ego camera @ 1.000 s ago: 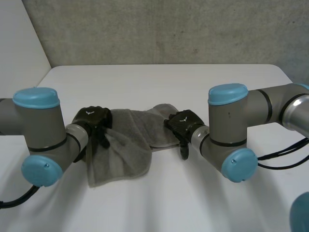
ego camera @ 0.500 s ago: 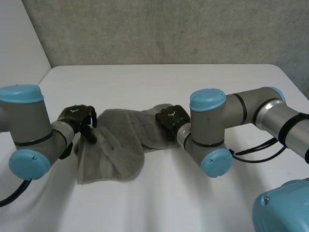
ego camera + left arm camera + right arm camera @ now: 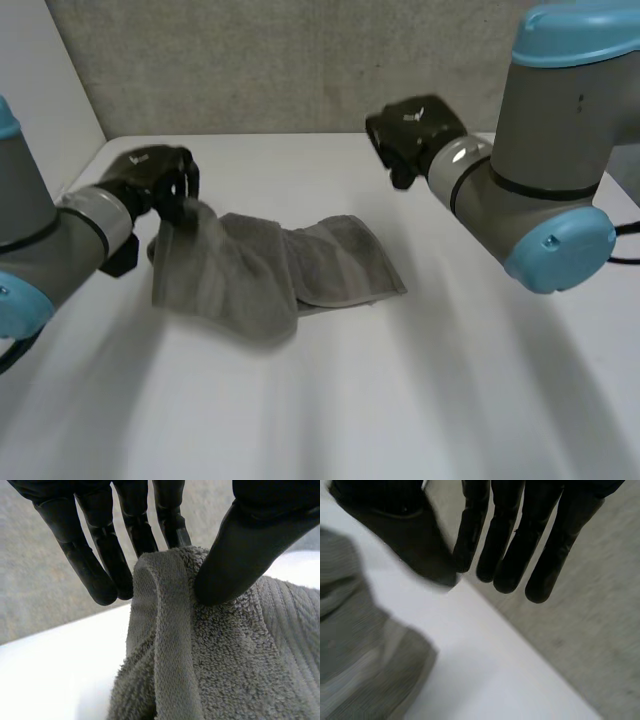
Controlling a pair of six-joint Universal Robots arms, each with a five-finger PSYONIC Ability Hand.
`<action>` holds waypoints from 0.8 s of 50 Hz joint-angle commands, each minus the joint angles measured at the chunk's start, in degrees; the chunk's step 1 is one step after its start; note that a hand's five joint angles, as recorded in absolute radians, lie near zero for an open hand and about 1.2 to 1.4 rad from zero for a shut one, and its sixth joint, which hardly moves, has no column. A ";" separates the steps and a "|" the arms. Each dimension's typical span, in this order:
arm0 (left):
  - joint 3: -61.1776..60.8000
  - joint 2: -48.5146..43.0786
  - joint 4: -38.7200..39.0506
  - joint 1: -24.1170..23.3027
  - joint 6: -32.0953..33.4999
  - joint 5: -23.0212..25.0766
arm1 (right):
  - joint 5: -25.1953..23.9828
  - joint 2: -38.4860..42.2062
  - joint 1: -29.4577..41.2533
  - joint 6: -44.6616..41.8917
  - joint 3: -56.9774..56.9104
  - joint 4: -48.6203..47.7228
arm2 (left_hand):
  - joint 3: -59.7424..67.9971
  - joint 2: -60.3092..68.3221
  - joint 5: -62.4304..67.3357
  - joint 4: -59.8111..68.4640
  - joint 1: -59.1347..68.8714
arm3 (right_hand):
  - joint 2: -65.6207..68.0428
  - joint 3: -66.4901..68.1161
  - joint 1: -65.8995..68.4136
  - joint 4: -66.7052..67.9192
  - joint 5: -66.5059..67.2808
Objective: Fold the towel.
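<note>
**Two-armed robot: parts and finishes.**
The left arm [image 3: 70,235] and right arm [image 3: 545,150] are thick grey cylinders with black joint rings and rounded light-blue caps [image 3: 558,247]. The left hand [image 3: 150,178] and right hand [image 3: 415,125] are matt black, each with a small white mark on its back and smooth, round-tipped fingers [image 3: 555,555].

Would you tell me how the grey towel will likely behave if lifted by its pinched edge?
Probably floppy: the towel sags in folds below the left hand pinching its edge. Its looped pile looks rough, so it should not slip easily. The end lying on the table would likely drag along.
</note>
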 commanded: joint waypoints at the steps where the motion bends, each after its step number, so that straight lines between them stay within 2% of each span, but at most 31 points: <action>1: 5.49 -9.74 0.05 1.29 -0.59 -1.17 | -0.65 3.15 0.84 -0.65 6.04 0.04 | 1.28 3.10 2.93 2.51 3.35 | -29.38 -30.77 -30.44 -30.50 -30.52; 8: 11.57 -17.77 0.31 2.97 0.20 -2.67 | -0.74 4.92 1.02 -0.56 8.78 -1.90 | 1.28 3.10 2.93 2.51 3.35 | -29.22 -30.61 -30.28 -30.33 -30.35; 10: 15.15 -20.22 0.40 3.66 1.95 -5.03 | -0.65 5.97 2.16 -0.56 8.78 -2.07 | 1.28 3.10 2.93 2.51 3.35 | -28.72 -30.10 -29.77 -29.83 -29.85; 16: 17.02 -20.67 0.05 5.60 5.30 -8.65 | -0.56 6.76 3.13 -0.56 8.95 -2.16 | 0.29 2.12 1.94 1.52 2.37 | -28.71 -30.10 -29.77 -29.83 -29.85; 18: 15.71 -18.75 -0.48 5.87 6.17 -9.08 | -0.47 7.29 3.83 -0.47 9.13 -2.16 | -24.29 -22.47 -22.64 -23.06 -22.22 | -28.71 -30.10 -29.77 -29.83 -29.85; 19: 15.70 -18.73 -0.48 5.87 6.18 -9.08 | -0.47 7.29 3.83 -0.47 9.13 -2.16 | -24.43 -22.61 -22.78 -23.21 -22.36 | -28.71 -30.10 -29.77 -29.83 -29.85; 20: 14.22 -16.82 -0.92 5.95 6.35 -9.08 | -0.47 7.38 4.09 -0.38 9.21 -2.25 | -42.42 -40.60 -40.77 -41.19 -40.34 | -28.71 -30.10 -29.77 -29.83 -29.85; 21: 14.20 -16.80 -0.92 5.95 6.35 -9.08 | -0.47 7.38 4.10 -0.38 9.22 -2.25 | -42.60 -40.78 -40.95 -41.37 -40.52 | -28.71 -30.10 -29.77 -29.83 -29.85; 22: 12.03 -14.54 -1.27 6.04 6.53 -8.91 | -0.47 7.38 4.18 -0.21 9.30 -2.25 | -53.76 -51.94 -52.11 -52.53 -51.68 | -28.55 -29.94 -29.61 -29.66 -29.68; 23: 9.31 -12.17 -1.18 6.13 6.62 -8.91 | -0.47 7.47 4.27 -0.21 9.30 -2.34 | -58.03 -56.21 -56.38 -56.81 -55.96 | -28.38 -29.77 -29.44 -29.49 -29.51; 26: 3.60 -7.25 -0.75 6.48 7.14 -8.82 | -0.47 7.47 4.18 -0.12 9.30 -2.42 | -63.10 -61.28 -61.45 -61.87 -61.02 | -28.38 -29.77 -29.44 -29.49 -29.51; 32: -5.13 -0.28 -0.66 7.98 8.38 -7.77 | -0.47 7.99 4.27 -0.12 9.48 -2.69 | -64.13 -62.31 -62.48 -62.90 -62.06 | -28.04 -29.43 -29.10 -29.15 -29.17; 35: -11.46 4.38 -0.48 9.12 9.96 -5.31 | -0.30 8.08 4.18 -0.12 9.92 -2.86 | -62.79 -60.96 -61.14 -61.56 -60.71 | -27.87 -29.26 -28.93 -28.99 -29.01; 37: -18.46 9.98 -0.48 9.91 11.62 -1.28 | -0.12 8.17 4.27 -0.03 10.36 -3.48 | -58.94 -57.12 -57.29 -57.72 -56.87 | -27.54 -28.93 -28.60 -28.65 -28.67; 40: -22.01 12.47 -0.39 10.26 12.42 1.02 | -0.12 8.35 4.18 -0.03 10.53 -3.83 | -56.23 -54.40 -54.58 -55.00 -54.15 | -27.54 -28.92 -28.59 -28.65 -28.67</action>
